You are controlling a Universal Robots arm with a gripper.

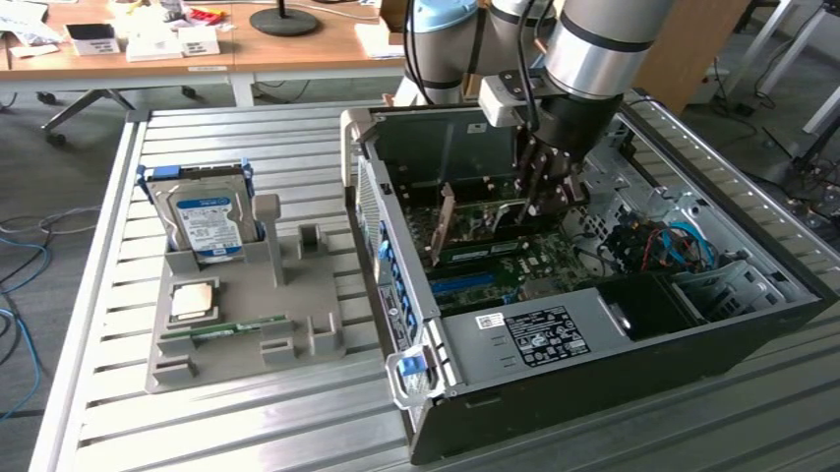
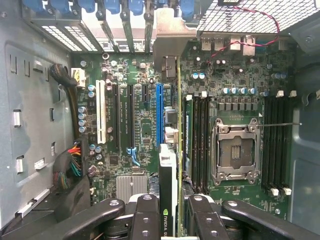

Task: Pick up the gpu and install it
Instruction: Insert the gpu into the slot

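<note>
Pinching gpu (image 2: 168,165) edge-on, jaws hold it inside computer case (image 1: 591,393), over motherboard (image 2: 240,75); blue slot (image 2: 159,115) lies just beside jaws. Good seating likely needs card upright, edge lined along slot.

a lab set in an office room: wooden desks (image 1: 315,54) behind, loose cables (image 1: 16,258) on the floor, a slatted metal workbench (image 1: 197,433).
</note>
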